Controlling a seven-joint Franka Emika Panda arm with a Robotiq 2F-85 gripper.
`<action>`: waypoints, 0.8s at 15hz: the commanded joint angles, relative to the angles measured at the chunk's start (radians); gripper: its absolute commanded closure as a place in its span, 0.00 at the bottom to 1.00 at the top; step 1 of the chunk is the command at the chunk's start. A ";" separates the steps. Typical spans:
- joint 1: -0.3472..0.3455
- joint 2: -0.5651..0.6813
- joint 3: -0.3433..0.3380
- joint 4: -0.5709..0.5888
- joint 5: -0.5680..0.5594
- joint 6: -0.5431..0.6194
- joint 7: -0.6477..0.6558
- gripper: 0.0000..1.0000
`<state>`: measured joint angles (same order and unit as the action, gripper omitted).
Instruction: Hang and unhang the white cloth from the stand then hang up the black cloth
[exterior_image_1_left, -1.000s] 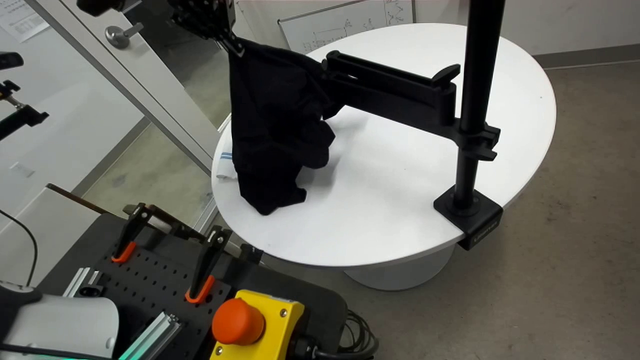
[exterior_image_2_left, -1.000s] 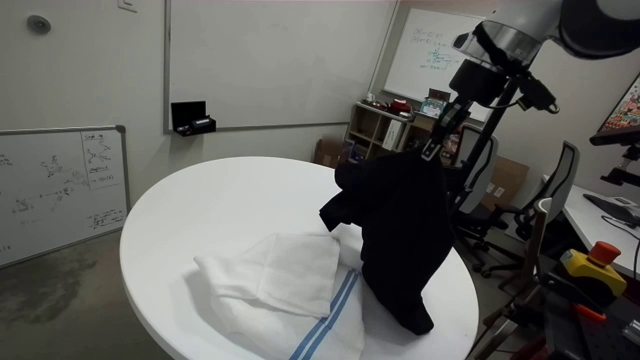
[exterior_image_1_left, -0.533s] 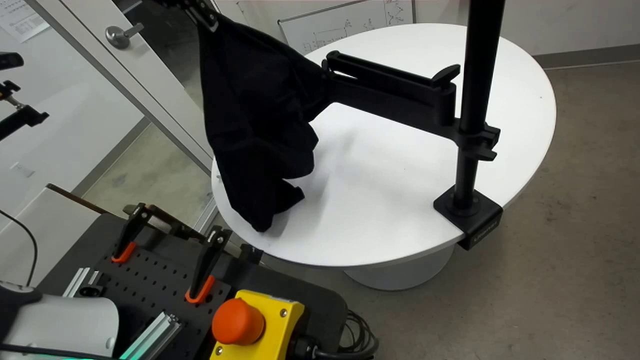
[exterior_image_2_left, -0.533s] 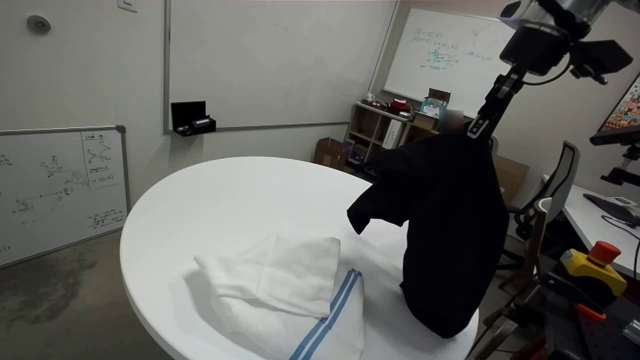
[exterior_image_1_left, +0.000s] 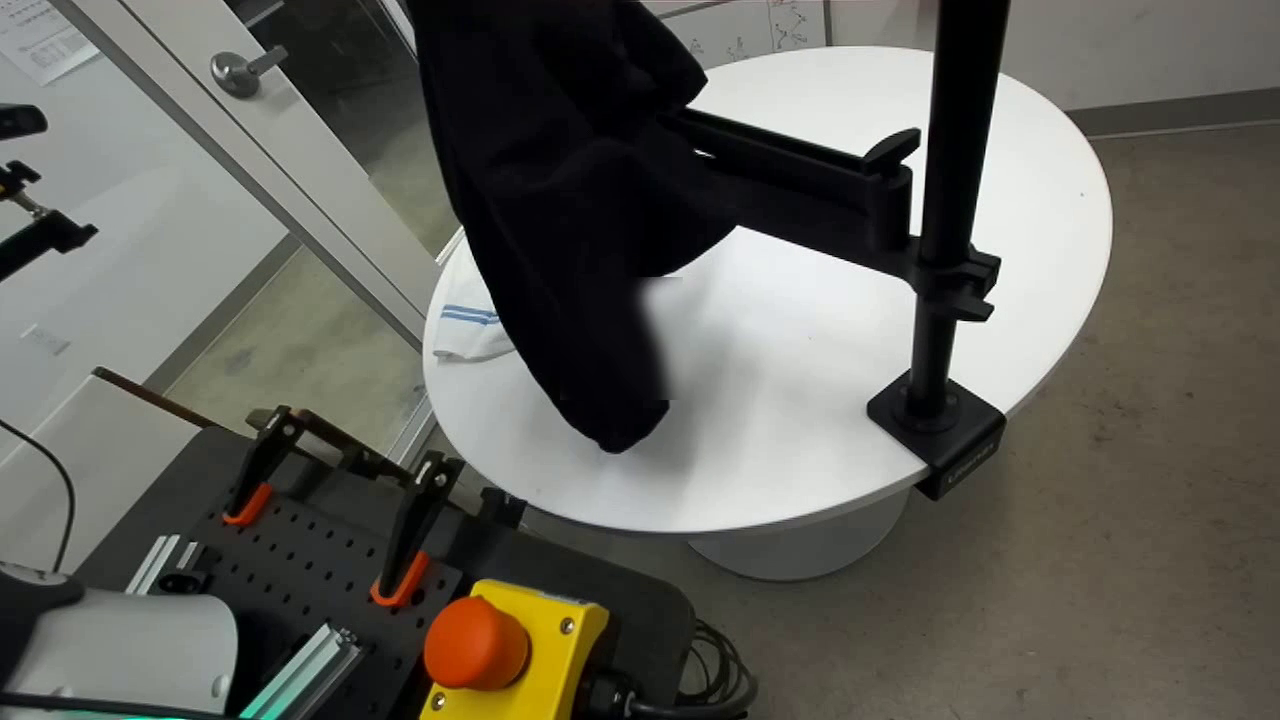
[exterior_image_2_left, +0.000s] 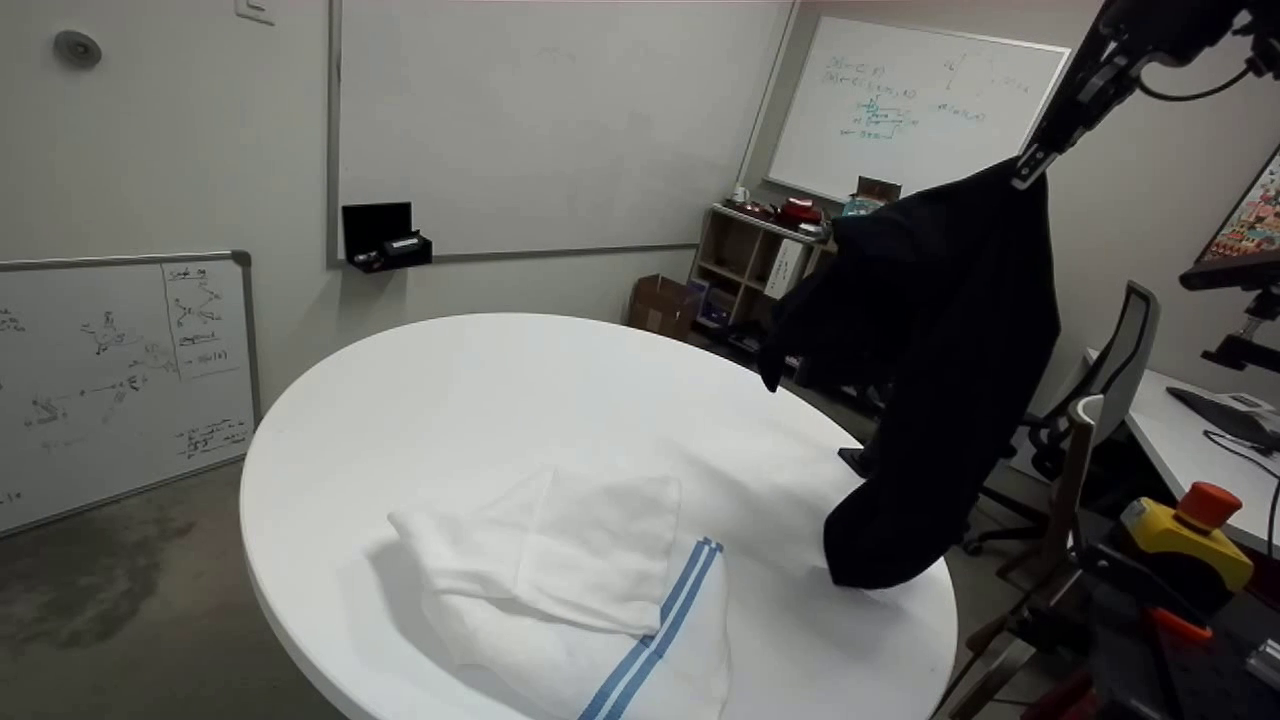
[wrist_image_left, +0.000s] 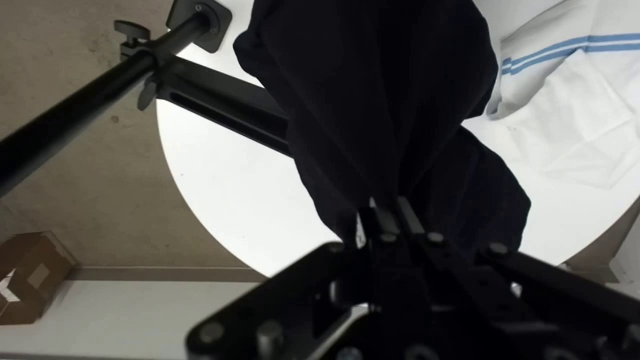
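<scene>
The black cloth (exterior_image_1_left: 580, 170) hangs bunched from my gripper (exterior_image_2_left: 1030, 168), which is shut on its upper corner. The cloth also shows in an exterior view (exterior_image_2_left: 940, 370) and in the wrist view (wrist_image_left: 375, 90). The gripper tips (wrist_image_left: 395, 210) show in the wrist view. The stand (exterior_image_1_left: 945, 190) has a flat arm (exterior_image_1_left: 800, 190) pointing toward the cloth. The cloth hides the arm's free end; I cannot tell whether they touch. The stand's arm also shows in the wrist view (wrist_image_left: 225, 102). The white cloth (exterior_image_2_left: 600, 550) lies folded on the table, with blue stripes; it also shows in the wrist view (wrist_image_left: 575, 115).
The round white table (exterior_image_2_left: 420, 400) carries the stand's clamp base (exterior_image_1_left: 935, 425) at its edge. A dark bench with a yellow box and red button (exterior_image_1_left: 515, 640) stands beside the table. Chairs (exterior_image_2_left: 1110, 350) and a shelf (exterior_image_2_left: 735, 250) are behind.
My gripper has risen, leaving the top of an exterior view, with the black cloth still in it. The cloth has lifted higher beside the stand's arm. The white cloth has not moved.
</scene>
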<state>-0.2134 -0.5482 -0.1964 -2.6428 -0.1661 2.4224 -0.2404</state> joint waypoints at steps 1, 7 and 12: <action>-0.034 -0.050 -0.028 0.053 -0.006 -0.051 0.010 0.99; -0.069 0.066 -0.062 0.227 0.009 -0.136 0.065 0.99; -0.060 0.224 -0.058 0.348 0.016 -0.182 0.129 0.99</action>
<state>-0.2818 -0.4408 -0.2623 -2.4005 -0.1619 2.2892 -0.1573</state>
